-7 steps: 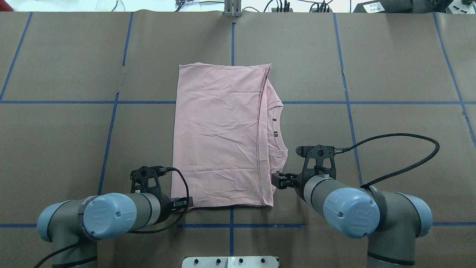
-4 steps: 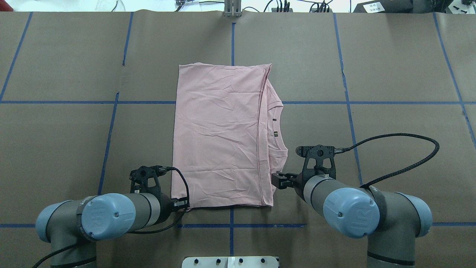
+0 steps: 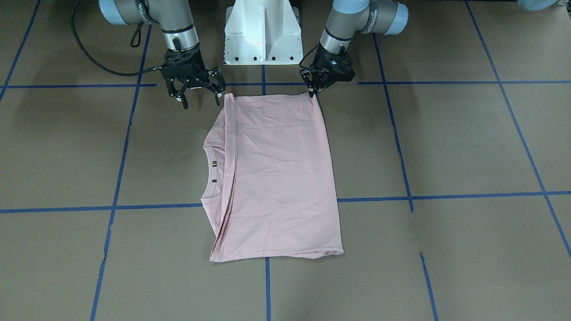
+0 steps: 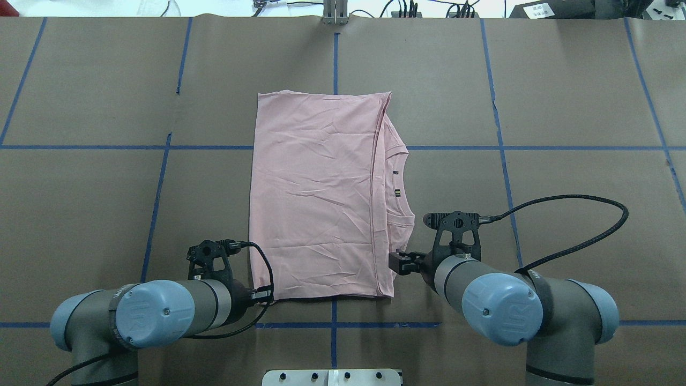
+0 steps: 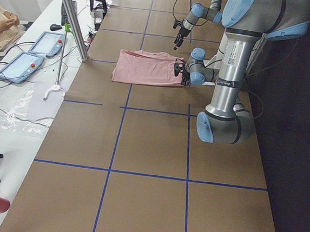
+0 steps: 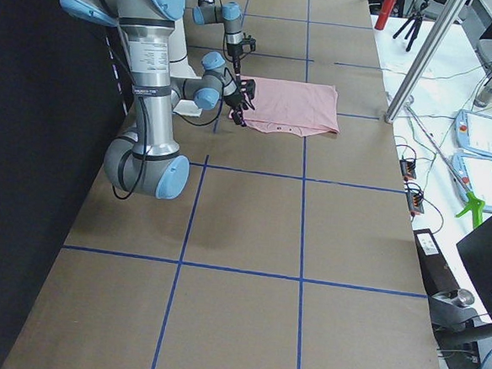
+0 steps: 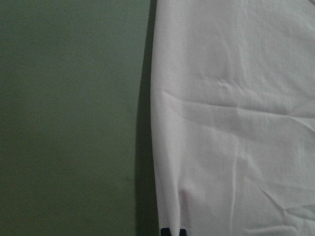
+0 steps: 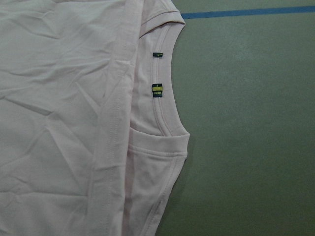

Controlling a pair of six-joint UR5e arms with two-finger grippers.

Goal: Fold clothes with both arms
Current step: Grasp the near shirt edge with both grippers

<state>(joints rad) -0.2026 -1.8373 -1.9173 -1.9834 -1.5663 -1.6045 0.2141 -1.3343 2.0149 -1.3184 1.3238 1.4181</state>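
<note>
The pale pink T-shirt [image 3: 276, 178] lies folded lengthwise and flat on the brown table, also in the overhead view [image 4: 316, 198]. Its ribbed collar [image 8: 165, 113] and small tags [image 8: 157, 91] peek out on the robot's right side. The print is hidden. My left gripper [image 3: 311, 91] is shut, pinching the shirt's near left corner; it also shows in the overhead view [image 4: 263, 294]. My right gripper [image 3: 201, 103] is open and empty just off the shirt's near right corner, also in the overhead view [image 4: 397, 262].
The white pedestal base [image 3: 263, 35] stands between the arms at the near edge. Blue tape lines [image 4: 498, 147] cross the brown table cover. The right arm's black cable [image 4: 589, 206] loops out to the right. A metal post [image 4: 335, 13] stands at the far edge.
The left arm has closed its gripper at the shirt's corner. The right arm has barely moved. The shirt lies as before.
</note>
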